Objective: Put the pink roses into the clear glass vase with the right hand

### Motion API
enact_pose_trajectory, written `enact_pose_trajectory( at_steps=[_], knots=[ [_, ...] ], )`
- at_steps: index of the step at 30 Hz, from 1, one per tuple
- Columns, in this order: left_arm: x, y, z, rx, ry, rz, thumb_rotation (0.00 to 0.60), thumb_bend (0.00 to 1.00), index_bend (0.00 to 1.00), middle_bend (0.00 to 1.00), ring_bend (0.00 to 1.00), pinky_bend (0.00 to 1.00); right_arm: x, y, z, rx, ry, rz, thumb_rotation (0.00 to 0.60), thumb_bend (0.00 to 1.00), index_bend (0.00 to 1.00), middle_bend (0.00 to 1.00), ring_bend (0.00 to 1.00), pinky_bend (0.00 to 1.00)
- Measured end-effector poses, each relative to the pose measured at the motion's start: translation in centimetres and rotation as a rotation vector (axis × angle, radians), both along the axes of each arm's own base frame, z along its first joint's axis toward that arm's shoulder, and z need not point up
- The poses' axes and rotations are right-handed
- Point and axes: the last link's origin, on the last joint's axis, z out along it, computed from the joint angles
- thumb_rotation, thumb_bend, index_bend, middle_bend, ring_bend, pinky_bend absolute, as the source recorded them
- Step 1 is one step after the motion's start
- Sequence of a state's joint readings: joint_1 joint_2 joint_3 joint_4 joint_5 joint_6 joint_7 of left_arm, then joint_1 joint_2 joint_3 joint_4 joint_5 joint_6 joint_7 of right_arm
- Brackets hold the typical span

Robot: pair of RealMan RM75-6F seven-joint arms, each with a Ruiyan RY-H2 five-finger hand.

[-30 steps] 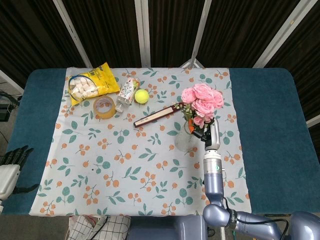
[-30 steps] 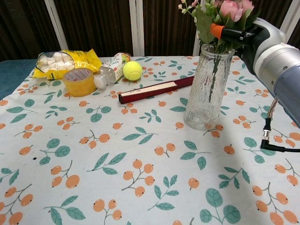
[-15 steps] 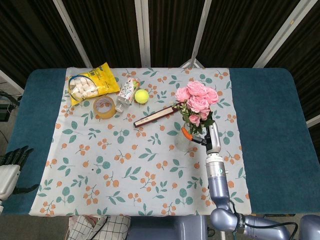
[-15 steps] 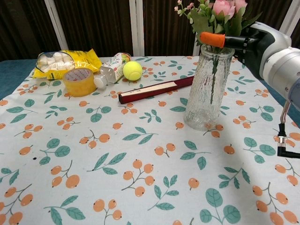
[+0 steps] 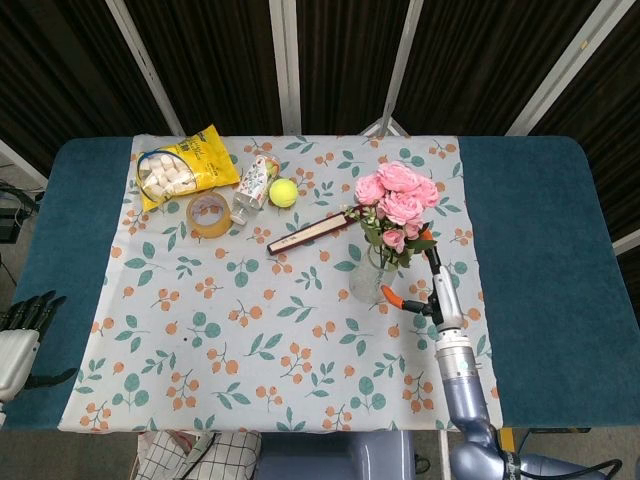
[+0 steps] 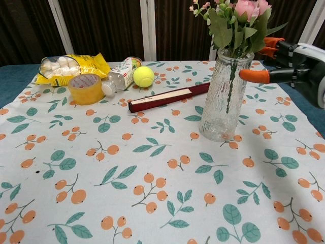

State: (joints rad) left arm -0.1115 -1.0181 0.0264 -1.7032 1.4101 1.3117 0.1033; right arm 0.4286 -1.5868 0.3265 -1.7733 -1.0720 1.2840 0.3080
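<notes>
On patterned cloth point(image 5: 250, 330), pink roses point(image 5: 398, 195) stand in vase point(image 6: 223, 96); right hand point(image 6: 284, 61) released.

the near half of the surface point(image 6: 101, 203) lies bare cloth, open to a pass. the clear glass vase point(image 6: 223, 96) with pink roses point(image 6: 244, 10) stands upright at right; a dark red case point(image 6: 167, 97), tennis ball point(image 6: 143, 76), bottle point(image 6: 118, 77), tape roll point(image 6: 85, 88) and snack bag point(image 6: 63, 67) crowd the far left.

pink roses point(image 6: 242, 12) stand upright in the ribbed clear glass vase point(image 6: 224, 96).

Robot hand point(image 6: 284, 63) off roses point(image 6: 238, 20)
</notes>
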Motion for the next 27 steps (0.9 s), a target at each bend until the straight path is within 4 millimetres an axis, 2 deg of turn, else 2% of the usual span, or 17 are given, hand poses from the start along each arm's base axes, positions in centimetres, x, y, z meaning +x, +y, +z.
enact_pose_trajectory(
  at_steps=[4,11,17,27],
  knots=[
    [0.0,-0.1,0.1,0.007,0.004,-0.005,0.6,0.0,0.0,0.0,0.0,0.0,-1.9,0.8,2.1,-0.016,0.087,0.01,0.6,0.25,0.0,0.0,0.0,0.0],
    [0.1,-0.2,0.1,0.019,0.013,-0.017,0.6,0.0,0.0,0.0,0.0,0.0,-7.2,4.1,6.1,0.0,0.299,-0.037,0.6,0.25,0.0,0.0,0.0,0.0],
    [0.4,-0.3,0.5,0.059,0.03,-0.059,0.6,0.0,0.0,0.0,0.0,0.0,-11.0,6.5,10.5,0.016,0.595,-0.061,0.6,0.25,0.0,0.0,0.0,0.0],
    [0.3,-0.7,0.7,0.136,0.069,-0.116,0.6,0.0,0.0,0.0,0.0,0.0,-14.7,10.1,14.2,-0.163,1.128,0.001,0.6,0.25,0.0,0.0,0.0,0.0]
  ],
)
